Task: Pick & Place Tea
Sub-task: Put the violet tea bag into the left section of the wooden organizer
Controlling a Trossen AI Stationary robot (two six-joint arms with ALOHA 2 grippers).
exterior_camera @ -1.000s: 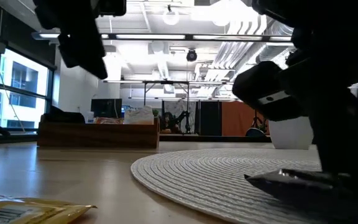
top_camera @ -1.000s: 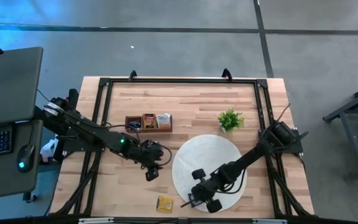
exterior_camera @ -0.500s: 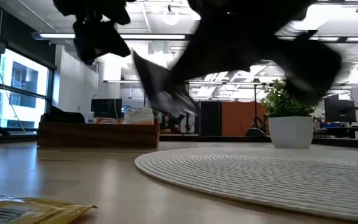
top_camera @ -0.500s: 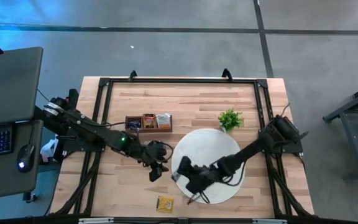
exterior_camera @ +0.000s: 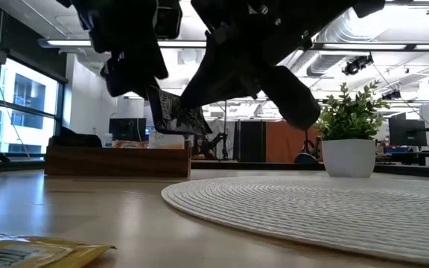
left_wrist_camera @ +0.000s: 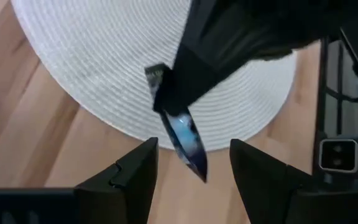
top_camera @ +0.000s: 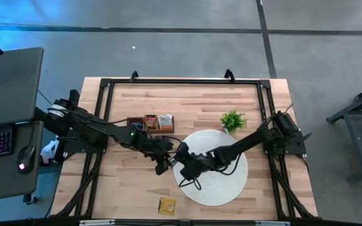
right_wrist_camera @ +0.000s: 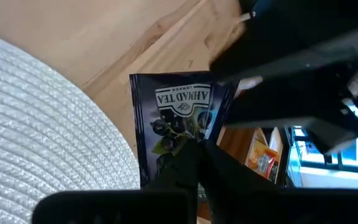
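Observation:
A black tea packet (right_wrist_camera: 173,112) with a printed label is in my right gripper (right_wrist_camera: 194,163), in the air over the round white mat's left edge (top_camera: 180,177). In the low view the packet (exterior_camera: 173,112) hangs slanting between both arms. My left gripper (left_wrist_camera: 194,167) is open just left of it, and the packet's free corner (left_wrist_camera: 188,146) reaches between its fingers without touching them. A yellow tea packet (top_camera: 166,204) lies flat on the wood near the table's near edge. More packets sit in the brown divided tray (top_camera: 150,123). My right gripper pinches the black packet between its two fingers at the edge away from the printed name (right_wrist_camera: 166,149). The packet is lifted clear of mat and table, standing on edge and tilted, with its free end pointing toward my left gripper.
The white woven mat (exterior_camera: 311,208) covers the table's near right part. A small green plant in a white pot (top_camera: 232,120) stands at its far side. The wooden tray (exterior_camera: 118,160) sits left of the plant. Bare wood lies left of the mat.
My right gripper has lifted the black packet off the near part of the mat and carried it up and toward the mat's left edge. My left gripper has moved right and slightly toward the far edge, so it now meets the packet.

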